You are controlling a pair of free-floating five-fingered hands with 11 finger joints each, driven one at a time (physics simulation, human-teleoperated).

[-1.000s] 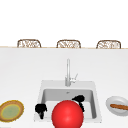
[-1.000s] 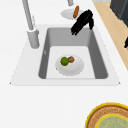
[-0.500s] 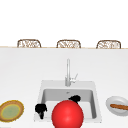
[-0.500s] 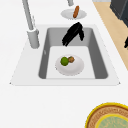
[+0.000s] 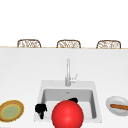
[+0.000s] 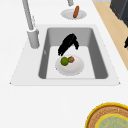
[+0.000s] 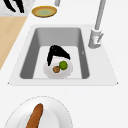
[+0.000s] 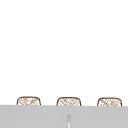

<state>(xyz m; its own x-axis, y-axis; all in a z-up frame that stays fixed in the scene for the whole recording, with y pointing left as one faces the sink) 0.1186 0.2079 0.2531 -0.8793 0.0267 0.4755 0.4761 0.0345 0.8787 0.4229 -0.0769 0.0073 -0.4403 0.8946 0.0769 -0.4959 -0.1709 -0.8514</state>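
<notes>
— From the front, where do we stand?

— Our left hand (image 5: 40, 109) hangs over the front left corner of the sink (image 5: 42, 86). A red ball (image 5: 67, 115) hides the front middle of the basin; a bit of our right hand (image 5: 73, 100) peeks above it. A yellow plate (image 5: 11, 110) lies on the bench (image 5: 25, 70) to the left, and a white dish (image 5: 110, 101) with a sausage (image 5: 119, 106) lies to the right.

— And from the left side?

— Our right hand (image 6: 68, 44) is down in the basin, its fingers stretched and slanting towards a white plate (image 6: 75, 70) on the sink floor. A lime (image 6: 64, 61) and a brown nut (image 6: 71, 59) lie on it, touching each other. The fingertips are just beside the lime (we cannot tell whether they touch it) and grasp nothing.

— The right side?

— It shows the same: that hand (image 7: 56, 53) leans over the plate's far edge with nothing in it, and both pieces rest on the plate. Our left hand (image 7: 15, 6) floats out past the bench's front, fingers hanging loose and straight, holding nothing. The tap (image 7: 97, 30) stands at the sink's back rim.

— So how far along do we judge it?

— Early: the reach has arrived, but no grasp is made and nothing is off the plate.

— The upper view?

— Three woven chair backs (image 8: 28, 101) behind the bench, and the top of the tap.
</notes>
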